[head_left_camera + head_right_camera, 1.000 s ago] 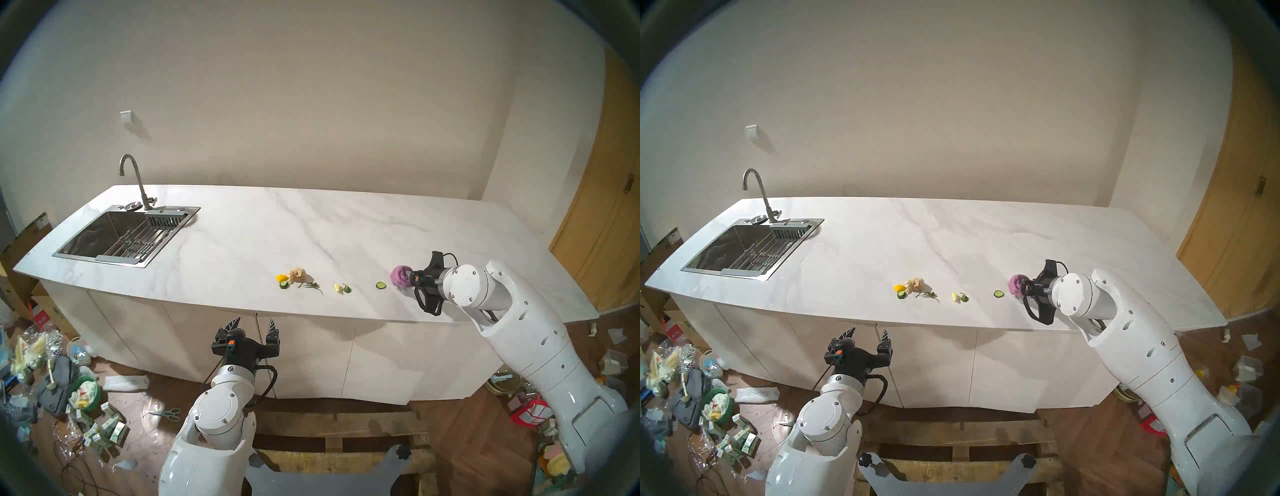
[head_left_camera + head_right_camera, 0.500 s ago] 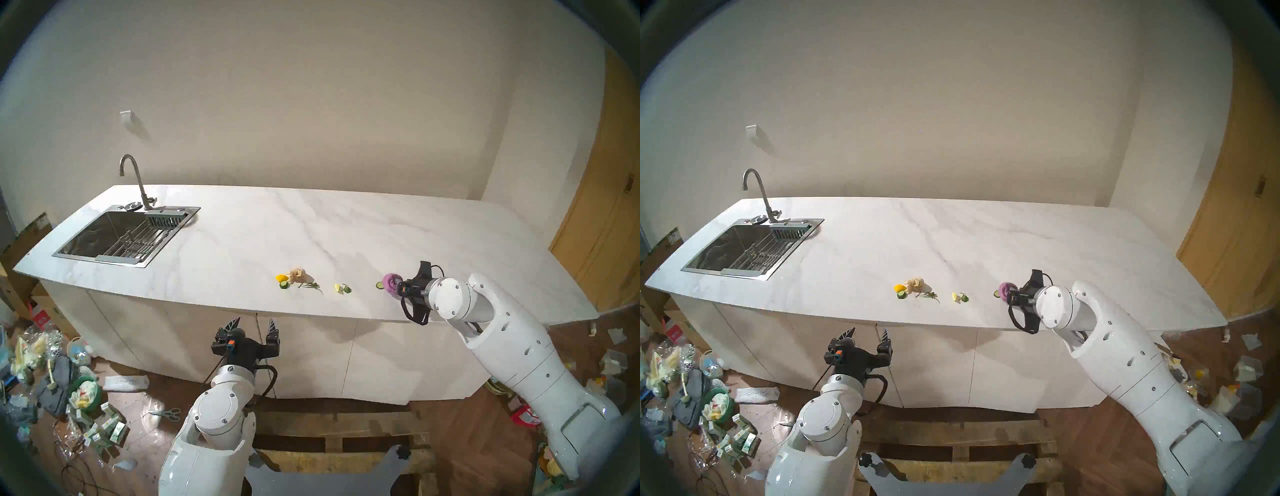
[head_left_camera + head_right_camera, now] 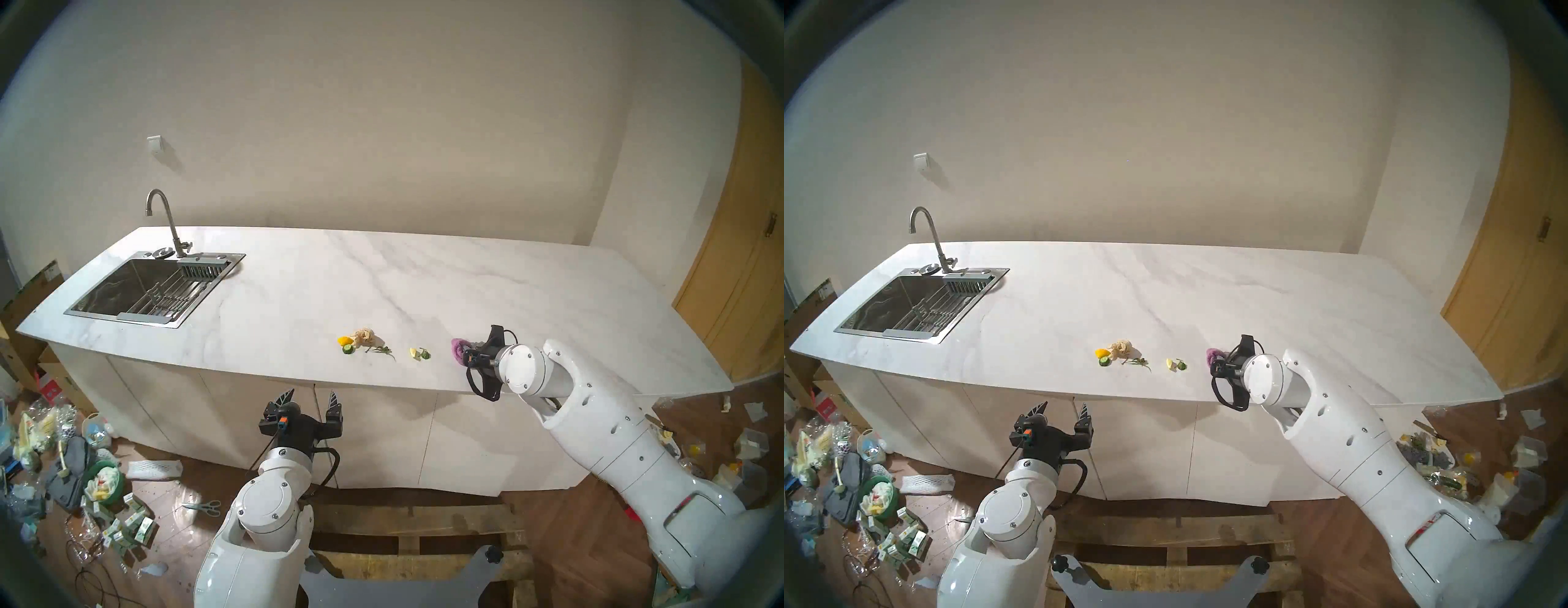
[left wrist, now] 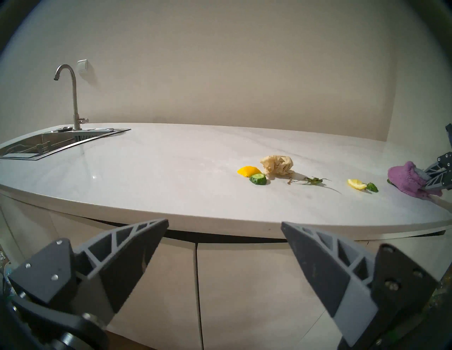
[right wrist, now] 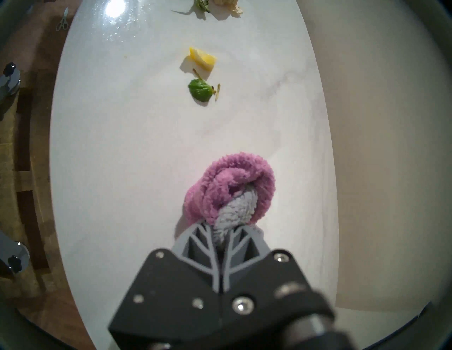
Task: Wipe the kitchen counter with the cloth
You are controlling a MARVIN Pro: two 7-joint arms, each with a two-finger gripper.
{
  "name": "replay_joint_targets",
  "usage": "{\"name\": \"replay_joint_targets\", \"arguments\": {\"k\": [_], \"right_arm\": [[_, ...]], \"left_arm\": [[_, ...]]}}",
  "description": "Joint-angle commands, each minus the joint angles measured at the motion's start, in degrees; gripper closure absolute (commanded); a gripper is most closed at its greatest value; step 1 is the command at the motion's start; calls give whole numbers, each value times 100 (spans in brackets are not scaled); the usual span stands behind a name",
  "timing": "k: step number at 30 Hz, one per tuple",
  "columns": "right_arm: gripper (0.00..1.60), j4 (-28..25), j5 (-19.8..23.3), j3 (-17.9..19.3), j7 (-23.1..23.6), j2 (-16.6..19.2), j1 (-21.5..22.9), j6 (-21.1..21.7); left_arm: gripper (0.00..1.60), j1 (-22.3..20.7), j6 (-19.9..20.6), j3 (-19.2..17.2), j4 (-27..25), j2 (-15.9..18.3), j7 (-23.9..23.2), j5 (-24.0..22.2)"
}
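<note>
The right gripper (image 5: 221,240), clamping the cloth (image 5: 230,188), is sweeping the kitchen counter (image 3: 297,297); pressing flat should be gathering scraps ahead.

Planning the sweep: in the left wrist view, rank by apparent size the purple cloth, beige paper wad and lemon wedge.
1. purple cloth, though nearness may inflate it
2. beige paper wad
3. lemon wedge

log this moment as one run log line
right gripper: shut on purple cloth | cloth: on counter | left gripper: open, idle
</note>
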Motion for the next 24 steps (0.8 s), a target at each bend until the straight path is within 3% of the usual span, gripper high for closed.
{"name": "replay_joint_targets", "arguments": {"k": [1,8,13,19,21,24], "right_arm": [[160,5,-78,-180,-210,-598,404,-25],[160,-23,-91,-420,-234,-884,417,-4],[160,-163,-230,-587,-240,-1048,400,306],[160,11,-336,-759,-500,-1582,488,633],[160,-12,-234,-912,-530,-1498,570,680],[160,205,-268,-1025,-638,-1831,696,730]], "left_arm": [[0,-38,-38,11,-145,-3,-11,-1],[0,-37,-38,12,-146,-2,-11,-2],[0,-35,-38,12,-150,-1,-11,-3],[0,-38,-38,13,-146,-1,-9,-3],[0,-38,-38,13,-144,-1,-9,-3],[0,-41,-39,13,-139,-1,-7,-3]]}}
